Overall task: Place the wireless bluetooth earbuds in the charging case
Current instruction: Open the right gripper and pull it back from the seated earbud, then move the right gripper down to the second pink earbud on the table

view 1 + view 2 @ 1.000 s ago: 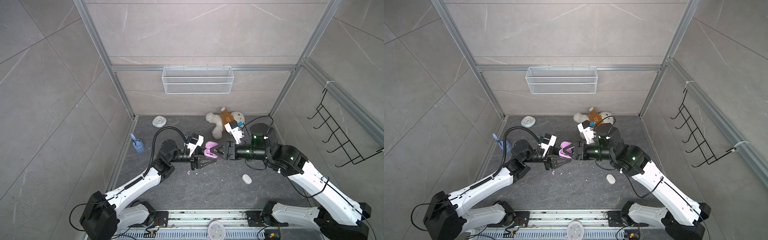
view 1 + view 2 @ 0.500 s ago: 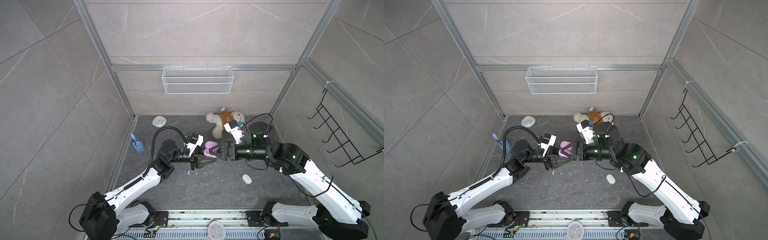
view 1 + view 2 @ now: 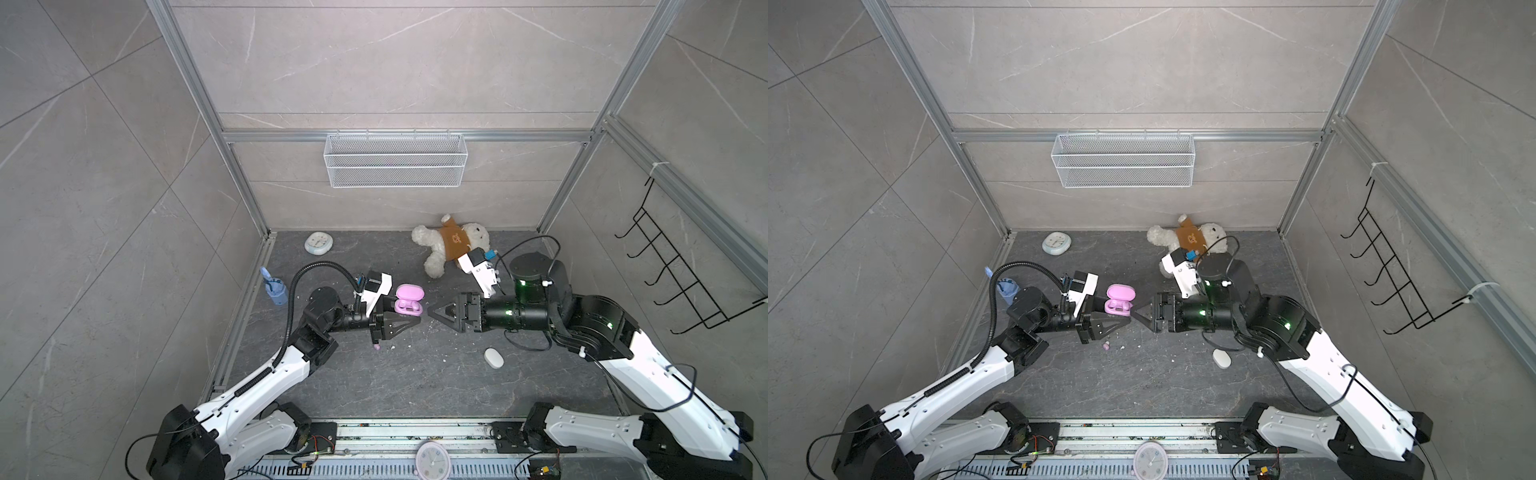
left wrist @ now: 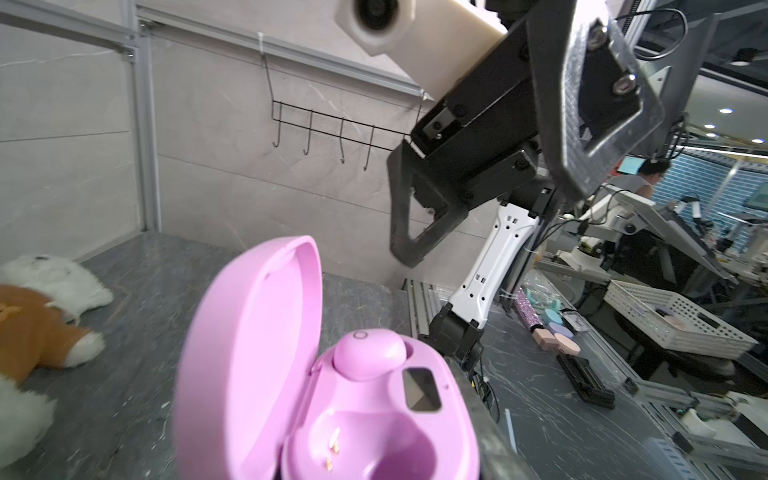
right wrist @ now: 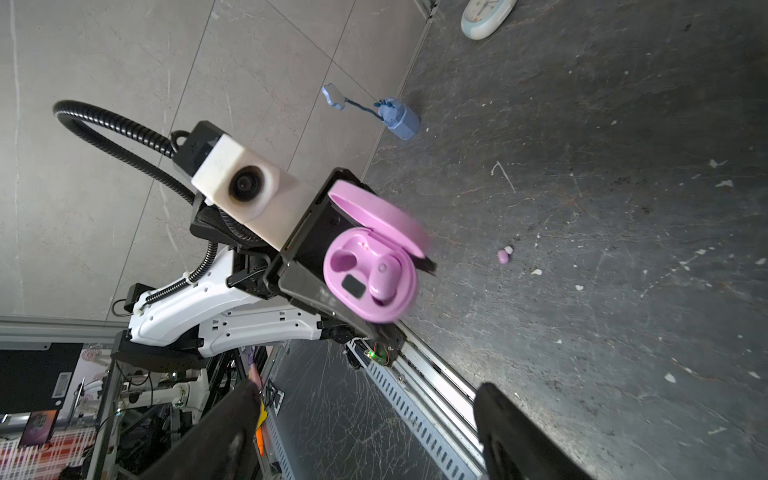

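In both top views the left gripper (image 3: 413, 321) pinches the open pink charging case (image 3: 409, 301) clear of the floor; the right gripper (image 3: 434, 312) faces it tip to tip, just apart, its spread unreadable edge-on; a loose pink earbud (image 3: 376, 345) lies on the floor below the left gripper; a white oval case (image 3: 493, 358) sits beside the right arm, a teddy bear (image 3: 453, 243) behind it.

The left wrist view shows the inside close up: one seated earbud (image 4: 368, 359), the neighbouring socket (image 4: 386, 453) bare; the lid (image 4: 249, 353) hides the floor beyond.

In the right wrist view the right fingers (image 5: 511, 436) stand wide apart, nothing between them; the case faces them, slightly blurred; a small blue pot-like holder lies beyond the left gripper.
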